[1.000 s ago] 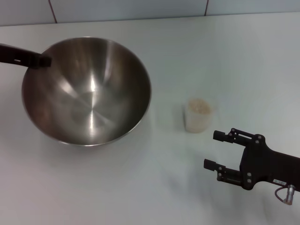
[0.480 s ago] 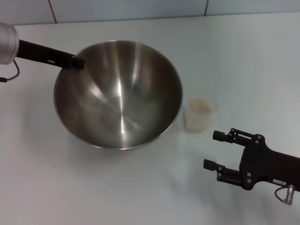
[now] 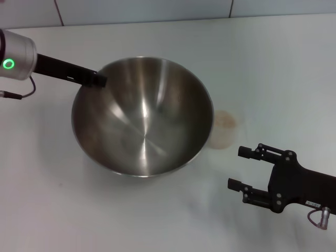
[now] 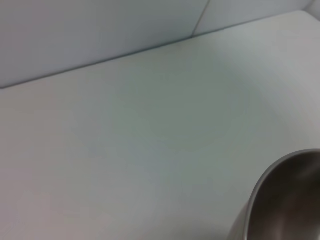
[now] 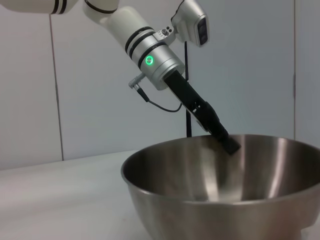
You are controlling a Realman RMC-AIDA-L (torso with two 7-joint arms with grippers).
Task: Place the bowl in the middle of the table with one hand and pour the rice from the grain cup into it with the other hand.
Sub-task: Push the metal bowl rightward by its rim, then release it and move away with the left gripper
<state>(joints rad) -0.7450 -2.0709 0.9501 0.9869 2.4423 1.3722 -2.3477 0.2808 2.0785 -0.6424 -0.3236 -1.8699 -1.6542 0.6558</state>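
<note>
Bowl: being set down on the desk, held at its far-left rim by the left end effector; its near-right rim overlaps the cup in the head view. The steel inside is seen with no rice in it.
Left end effector: reached in from the left on a black link below a silver wrist with a green ring light; the fingers are clamped on the bowl's rim, one tip seen inside the wall in the right wrist view.
Cup: stood upright on the desk just to the right of the bowl, on the side opposite the left end effector and beyond the right end effector; whether it touches the bowl cannot be told.
Rice: seen as a pale heap at the top of the cup.
Right end effector: held over the desk near the cup, on its near-right side, apart from it; the two fingers are spread, with nothing between them.
Desk: white and plain, a tiled wall seen behind it.
</note>
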